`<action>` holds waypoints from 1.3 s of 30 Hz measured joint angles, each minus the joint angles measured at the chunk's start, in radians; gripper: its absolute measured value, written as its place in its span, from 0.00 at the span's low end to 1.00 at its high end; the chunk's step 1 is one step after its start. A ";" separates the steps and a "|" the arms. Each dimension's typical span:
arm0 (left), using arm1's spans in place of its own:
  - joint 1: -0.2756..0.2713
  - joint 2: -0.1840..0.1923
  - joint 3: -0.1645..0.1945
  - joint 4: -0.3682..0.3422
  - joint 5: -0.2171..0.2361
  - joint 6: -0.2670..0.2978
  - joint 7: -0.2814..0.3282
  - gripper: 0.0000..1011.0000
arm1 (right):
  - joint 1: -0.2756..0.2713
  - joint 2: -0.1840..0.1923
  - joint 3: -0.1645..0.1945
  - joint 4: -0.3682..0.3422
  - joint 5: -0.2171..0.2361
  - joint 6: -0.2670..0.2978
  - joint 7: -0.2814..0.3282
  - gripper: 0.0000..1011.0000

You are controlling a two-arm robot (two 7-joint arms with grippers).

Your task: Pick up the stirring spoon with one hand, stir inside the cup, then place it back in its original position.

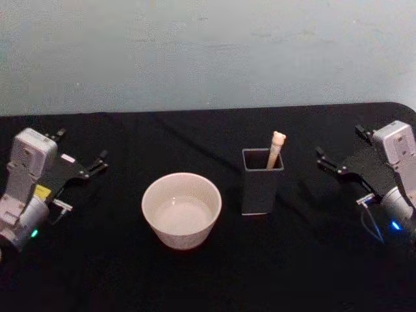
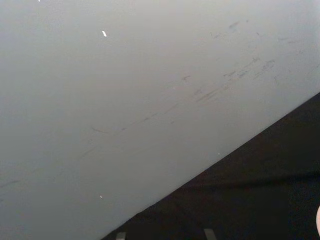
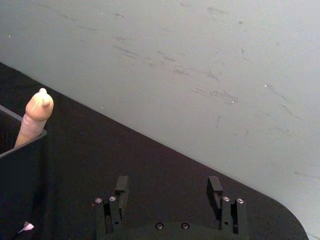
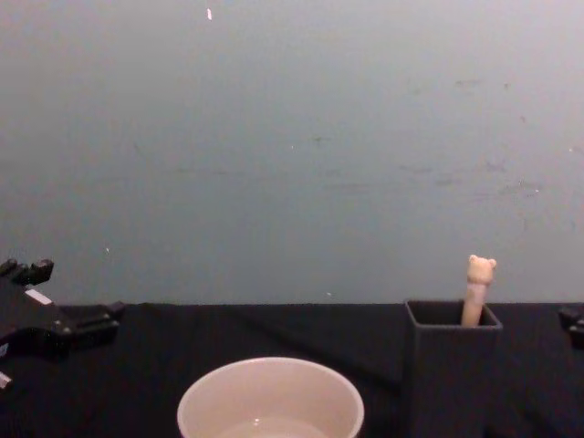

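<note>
The stirring spoon (image 1: 277, 147) stands in a dark grey square holder (image 1: 261, 185), with just its cream handle and bear head (image 4: 479, 283) above the rim; its bowl is hidden inside. The wide cream-white cup (image 1: 181, 236) sits left of the holder, near the table's middle. My left gripper (image 1: 83, 147) rests open at the far left, well clear of the cup. At the far right my right gripper (image 1: 340, 143) also rests open, a short way from the holder. In the right wrist view its fingers (image 3: 121, 185) stand spread, with the spoon handle (image 3: 34, 116) off to one side.
A black cloth covers the table (image 1: 208, 286), and a pale grey wall (image 4: 292, 137) stands behind its far edge. Bare cloth lies in front of the cup and between each gripper and the objects.
</note>
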 joint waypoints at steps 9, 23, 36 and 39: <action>0.000 0.000 0.000 0.000 0.000 0.000 0.000 0.99 | -0.027 0.015 0.035 -0.031 0.038 -0.003 0.077 0.99; 0.000 0.000 0.000 0.000 0.000 0.000 0.000 0.99 | -0.187 0.091 0.112 -0.187 0.153 -0.071 0.230 0.99; 0.000 0.000 0.000 0.000 0.000 0.000 0.000 0.99 | -0.128 0.014 0.087 -0.159 0.181 -0.097 0.339 0.99; 0.000 0.000 0.000 0.000 0.000 0.000 0.000 0.99 | -0.100 -0.014 0.078 -0.133 0.170 -0.097 0.349 0.99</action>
